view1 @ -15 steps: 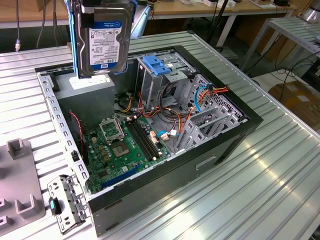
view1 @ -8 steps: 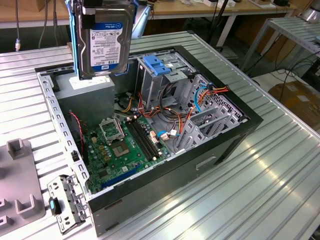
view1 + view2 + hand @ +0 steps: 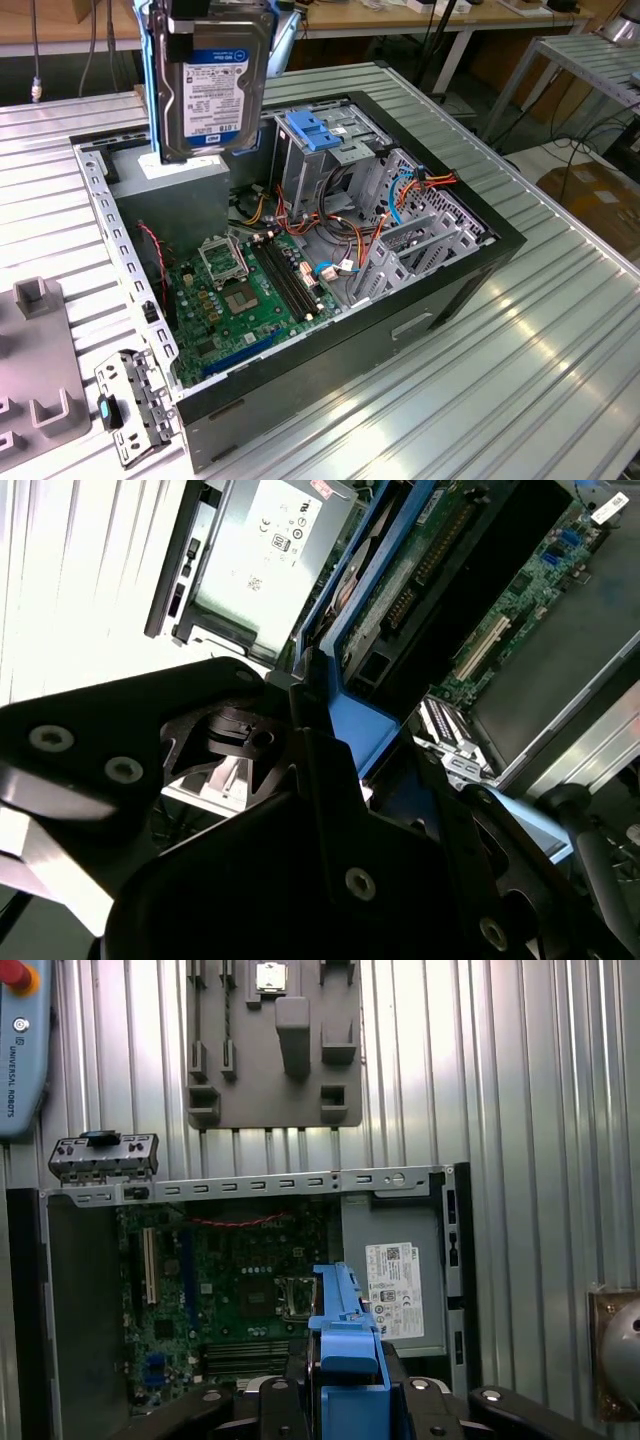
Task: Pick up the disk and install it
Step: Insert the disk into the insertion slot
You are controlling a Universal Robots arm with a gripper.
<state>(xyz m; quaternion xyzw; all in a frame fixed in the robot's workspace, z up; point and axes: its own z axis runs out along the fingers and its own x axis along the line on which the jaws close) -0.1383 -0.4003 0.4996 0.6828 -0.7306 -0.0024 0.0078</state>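
Ribbed silver metal tabletop (image 3: 540, 340) carries an open black computer case (image 3: 400, 335). High above its rear corner hangs the flat silver-grey hard disk (image 3: 210, 85) in a blue plastic carrier, with the black pincer (image 3: 348, 1400) clamped on it (picking is done). By my judgement, installing remains.

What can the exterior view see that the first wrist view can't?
Exterior view: the disk's white label, the blue latch and orange cables. First wrist view: the pendant with its red button, and the disk edge-on. Both: the disk, the green board, the power supply and the grey plate.
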